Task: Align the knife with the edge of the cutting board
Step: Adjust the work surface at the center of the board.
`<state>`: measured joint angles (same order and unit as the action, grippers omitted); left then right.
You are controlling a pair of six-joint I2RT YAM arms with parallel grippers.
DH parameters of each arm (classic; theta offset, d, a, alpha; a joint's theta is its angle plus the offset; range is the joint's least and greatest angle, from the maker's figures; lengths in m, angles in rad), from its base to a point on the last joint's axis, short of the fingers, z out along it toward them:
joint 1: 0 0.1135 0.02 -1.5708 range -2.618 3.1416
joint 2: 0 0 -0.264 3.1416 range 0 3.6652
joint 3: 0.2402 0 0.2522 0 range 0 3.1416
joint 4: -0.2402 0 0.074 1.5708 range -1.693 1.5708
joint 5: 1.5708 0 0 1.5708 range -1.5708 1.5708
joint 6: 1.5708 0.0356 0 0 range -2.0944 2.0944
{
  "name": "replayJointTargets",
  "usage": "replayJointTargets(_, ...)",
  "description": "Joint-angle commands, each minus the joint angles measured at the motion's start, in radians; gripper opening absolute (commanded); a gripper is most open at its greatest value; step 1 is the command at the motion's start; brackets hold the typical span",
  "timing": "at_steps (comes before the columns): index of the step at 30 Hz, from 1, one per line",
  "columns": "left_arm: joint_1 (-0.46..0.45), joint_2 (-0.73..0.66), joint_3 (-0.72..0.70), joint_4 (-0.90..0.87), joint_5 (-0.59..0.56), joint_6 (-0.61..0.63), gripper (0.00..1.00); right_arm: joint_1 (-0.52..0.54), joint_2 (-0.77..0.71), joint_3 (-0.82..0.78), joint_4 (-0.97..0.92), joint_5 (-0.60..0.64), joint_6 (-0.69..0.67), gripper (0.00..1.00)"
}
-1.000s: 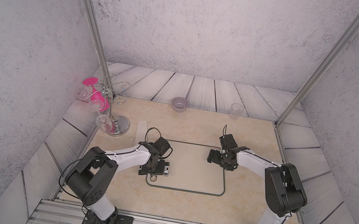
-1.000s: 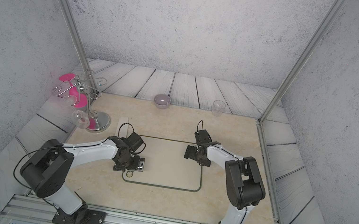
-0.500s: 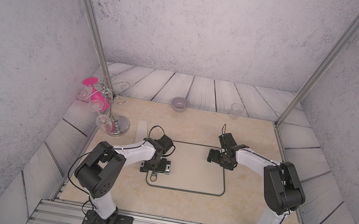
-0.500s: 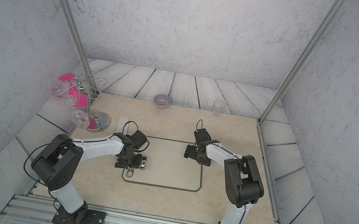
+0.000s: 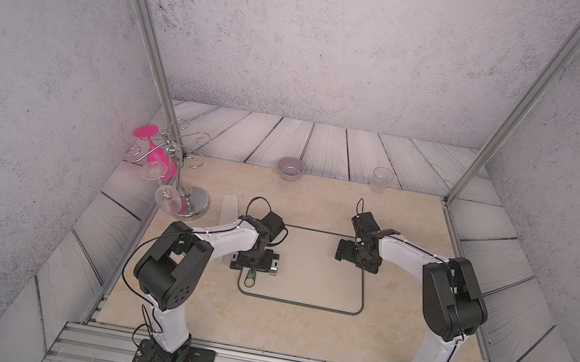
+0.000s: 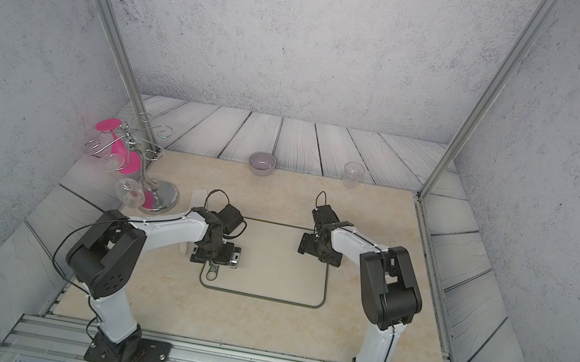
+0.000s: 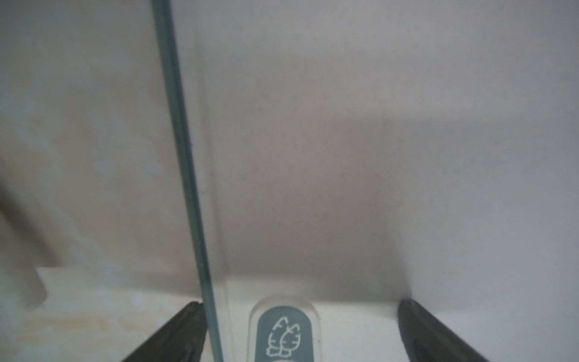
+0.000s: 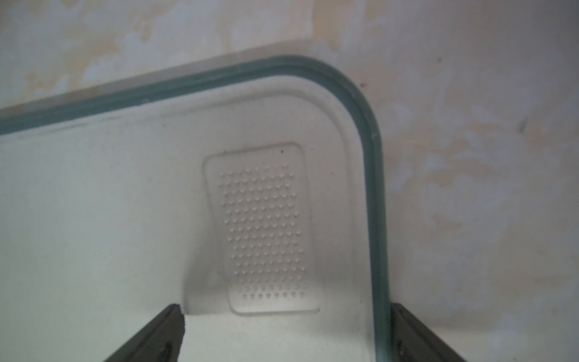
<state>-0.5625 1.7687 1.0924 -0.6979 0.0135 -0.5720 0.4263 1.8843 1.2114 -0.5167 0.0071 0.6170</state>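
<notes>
Locate knife [image 5: 229, 205] flat on table [image 5: 294, 332], just beside left edge of board [image 5: 315, 281] and roughly parallel to it in both top views. Expect most of its length hidden under left arm; cannot tell whether blade touches rim.

Check left gripper [image 5: 253, 264]: jaws spread wide and empty, straddling rim near logo hole. Check right gripper [image 8: 286, 316]: jaws apart, holding nothing, poised over far right corner of board.

Judge alignment as still under way. Remaining, probably: close any gap or skew once arm clears view, then withdraw both arms.
</notes>
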Motion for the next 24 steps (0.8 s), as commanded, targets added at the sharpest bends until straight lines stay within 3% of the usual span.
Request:
replayJointTargets(1,-0.016,0.017,0.062,0.147,0.081,0.028,1.0,0.038,0.054,0.021,-0.009,-0.153,0.016,0.99)
replayJointTargets(11,-0.002,-0.001,0.086,0.121,0.066,0.032,1.0,0.036,0.043,0.053,-0.044,-0.127,0.005,0.99)
replayJointTargets(20,0.004,-0.121,0.104,0.025,-0.118,0.037,1.0,0.024,-0.082,0.088,-0.127,0.033,-0.054,0.99)
replayJointTargets(24,0.039,-0.196,0.091,-0.01,-0.129,0.047,1.0,0.015,-0.156,0.057,-0.136,0.086,-0.06,0.99)
